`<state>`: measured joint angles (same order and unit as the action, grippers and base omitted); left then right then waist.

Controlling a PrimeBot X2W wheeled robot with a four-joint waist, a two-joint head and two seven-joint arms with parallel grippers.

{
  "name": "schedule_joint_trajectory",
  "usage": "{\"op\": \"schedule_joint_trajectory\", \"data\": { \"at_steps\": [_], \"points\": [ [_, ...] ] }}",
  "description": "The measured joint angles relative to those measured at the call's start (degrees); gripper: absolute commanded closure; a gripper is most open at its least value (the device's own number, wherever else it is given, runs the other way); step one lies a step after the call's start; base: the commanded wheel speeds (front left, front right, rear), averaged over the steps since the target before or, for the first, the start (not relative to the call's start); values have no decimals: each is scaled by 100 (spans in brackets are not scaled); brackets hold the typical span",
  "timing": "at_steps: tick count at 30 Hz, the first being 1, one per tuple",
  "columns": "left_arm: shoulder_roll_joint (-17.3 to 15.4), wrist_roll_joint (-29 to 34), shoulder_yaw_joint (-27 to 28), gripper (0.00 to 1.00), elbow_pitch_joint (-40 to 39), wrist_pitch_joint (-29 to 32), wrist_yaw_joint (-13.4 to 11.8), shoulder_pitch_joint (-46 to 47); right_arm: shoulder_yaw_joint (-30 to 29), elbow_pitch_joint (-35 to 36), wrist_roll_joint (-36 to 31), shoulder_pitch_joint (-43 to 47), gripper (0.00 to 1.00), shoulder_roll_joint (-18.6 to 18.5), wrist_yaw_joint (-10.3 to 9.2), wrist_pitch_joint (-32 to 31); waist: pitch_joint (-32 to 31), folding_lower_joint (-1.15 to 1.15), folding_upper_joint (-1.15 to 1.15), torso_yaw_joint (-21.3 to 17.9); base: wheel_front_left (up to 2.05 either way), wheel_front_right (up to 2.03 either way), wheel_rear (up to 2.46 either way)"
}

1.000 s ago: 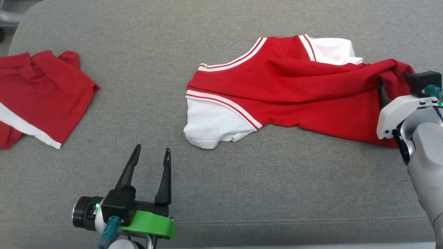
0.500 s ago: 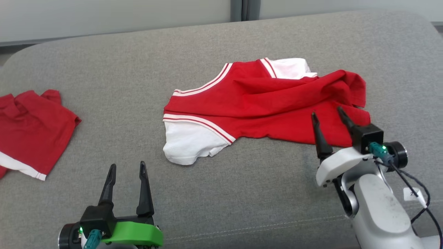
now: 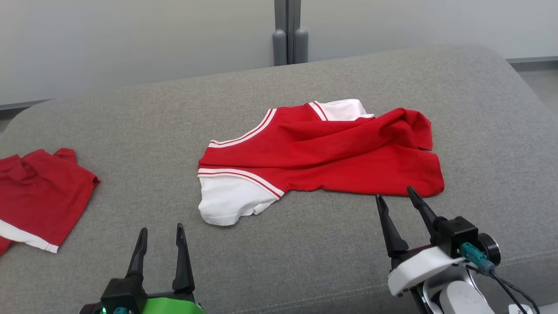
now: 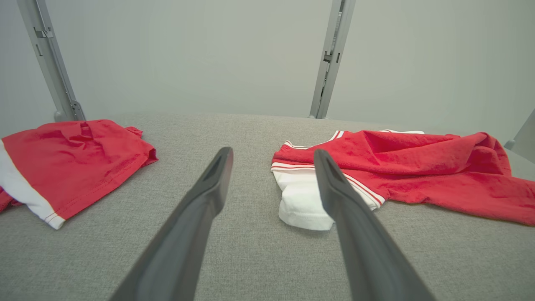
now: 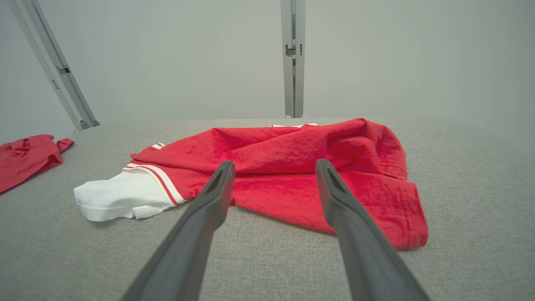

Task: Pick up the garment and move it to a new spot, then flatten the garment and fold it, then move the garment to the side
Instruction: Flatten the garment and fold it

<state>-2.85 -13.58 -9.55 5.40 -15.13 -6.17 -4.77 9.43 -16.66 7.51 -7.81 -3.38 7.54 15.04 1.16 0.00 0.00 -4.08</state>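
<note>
Garment (image 3: 331, 157) seems soft and light, just ahead of the open, empty right pincer (image 3: 394, 192); grasp its near hem. Left pincer (image 3: 161, 226) also open, empty.

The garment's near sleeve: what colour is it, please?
White sleeve, red-striped trim; best in head view.

Grey cushion (image 3: 144, 131), perhaps red shorts (image 3: 41, 192)

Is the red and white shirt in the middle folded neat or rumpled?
Rumpled. The shirt lies on the grey cushion with red cloth bunched in ridges across it and one white sleeve sticking out.
</note>
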Motion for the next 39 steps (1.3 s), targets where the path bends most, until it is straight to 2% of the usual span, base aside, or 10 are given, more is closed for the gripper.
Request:
{"op": "schedule_joint_trajectory", "data": {
  "at_steps": [10,29,34,39],
  "points": [
    [0,11,-42,0,156,0,-23,-169,-21,374,47,703,0,10,0,0,-183,0,0,19,0,0,0],
    [0,-77,-168,0,433,0,0,-161,67,278,134,752,0,38,0,1,-227,0,0,-23,0,0,0],
    [0,-93,-285,0,1065,1,46,77,145,255,155,736,0,41,0,0,-188,0,0,-27,0,0,0],
    [4,-161,-336,0,1925,0,137,797,305,247,200,576,0,46,0,1,-86,0,0,-116,0,0,0]
  ]
}}
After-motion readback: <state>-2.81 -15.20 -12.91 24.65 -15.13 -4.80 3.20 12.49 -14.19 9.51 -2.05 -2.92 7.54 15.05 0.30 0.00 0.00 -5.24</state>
